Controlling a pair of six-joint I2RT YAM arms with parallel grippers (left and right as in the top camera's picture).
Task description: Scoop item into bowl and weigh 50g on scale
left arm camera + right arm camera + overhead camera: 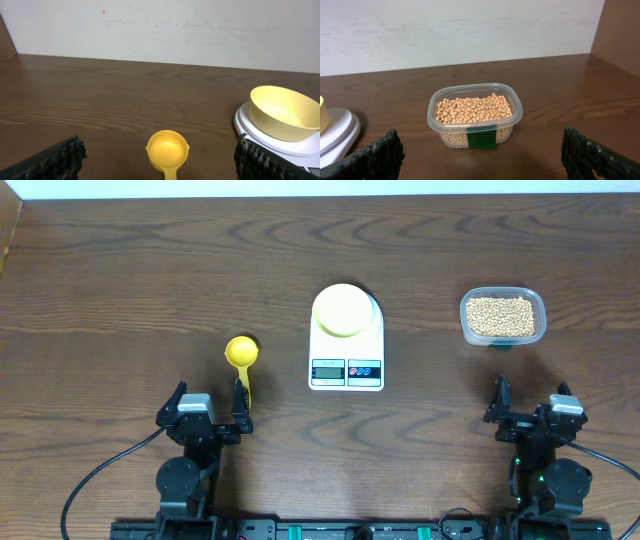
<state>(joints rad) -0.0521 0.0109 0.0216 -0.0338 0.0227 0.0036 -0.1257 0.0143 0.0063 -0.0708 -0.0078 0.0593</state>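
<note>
The tan beans [501, 316] fill a clear plastic container [503, 340] at the right; they also show in the right wrist view [474, 108]. The pale-yellow bowl [343, 309] stands empty on the white scale [346, 365] at the table's middle, and shows in the left wrist view [281, 113]. A bright yellow scoop [241, 355] lies left of the scale, bowl end away from me, also in the left wrist view [166, 150]. My left gripper [208, 418] is open and empty near the scoop's handle. My right gripper [531, 412] is open and empty, short of the container.
The container carries a green label [481, 137] on its near side. The dark wooden table [120, 300] ends at a white wall [160, 25] at the back. A brown board [620, 35] stands at the far right.
</note>
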